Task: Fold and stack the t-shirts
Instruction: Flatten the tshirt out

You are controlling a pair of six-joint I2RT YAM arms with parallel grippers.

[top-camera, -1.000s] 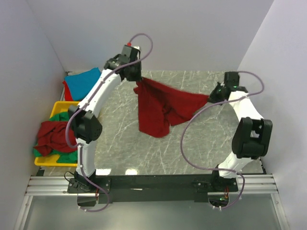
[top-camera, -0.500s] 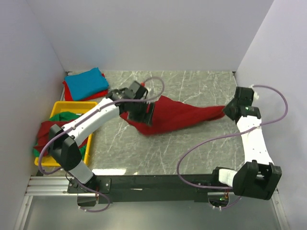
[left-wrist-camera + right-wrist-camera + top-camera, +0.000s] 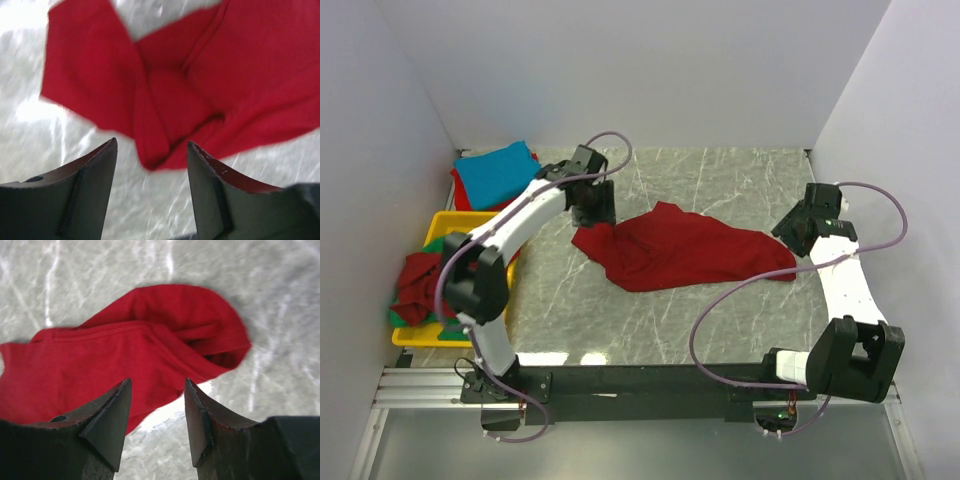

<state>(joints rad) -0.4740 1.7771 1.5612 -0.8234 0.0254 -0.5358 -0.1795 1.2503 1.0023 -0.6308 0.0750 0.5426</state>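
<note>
A dark red t-shirt (image 3: 685, 250) lies crumpled across the middle of the marble table, its left end (image 3: 165, 100) bunched and its right end (image 3: 165, 325) folded over. My left gripper (image 3: 594, 208) hangs open above the shirt's left end (image 3: 151, 144), holding nothing. Over the shirt's right end my right gripper (image 3: 794, 232) is open too (image 3: 156, 382), apart from the cloth. A turquoise blue t-shirt (image 3: 498, 172) lies folded on a red one at the back left. Another dark red t-shirt (image 3: 425, 283) and a green one (image 3: 460, 243) sit heaped in the tray.
A yellow plastic tray (image 3: 450, 218) stands at the table's left edge. White walls close in the back and both sides. Purple cables loop from both arms, the right one (image 3: 720, 300) hanging over the table's front half.
Both grippers let go of the dark red t-shirt, which dropped from hanging stretched in the air to lying on the table. Both arms then pulled back off its ends.
</note>
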